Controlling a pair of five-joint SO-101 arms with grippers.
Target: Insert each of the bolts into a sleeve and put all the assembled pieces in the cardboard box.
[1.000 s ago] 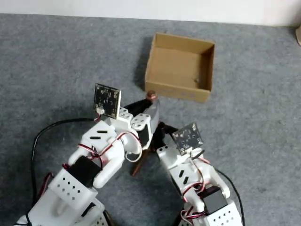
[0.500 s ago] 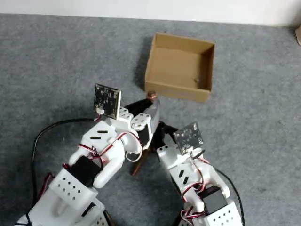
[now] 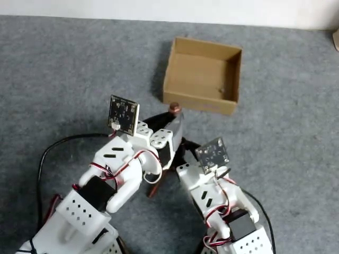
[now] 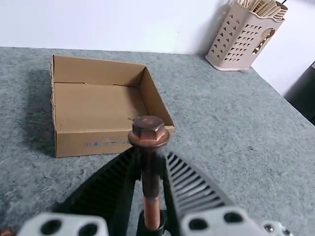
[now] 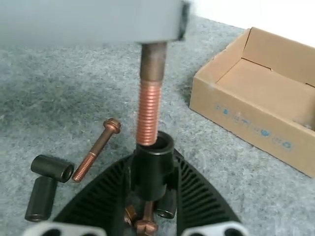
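Holds bolt (image 5: 149, 113) tip at sleeve (image 5: 153, 152) mouth, near cardboard box (image 5: 246, 125).
Clamps bolt in left gripper (image 4: 149, 164), sleeve in right gripper (image 5: 153, 172); cannot see tip inside.

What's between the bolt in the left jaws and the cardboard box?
Nothing but a strip of bare grey mat separates the bolt from the box front wall, as the high view shows.

Your right gripper (image 5: 153, 169) clamps a black sleeve (image 5: 153, 147) upright; the threaded tip of a copper bolt (image 5: 149, 110) sits at its mouth.
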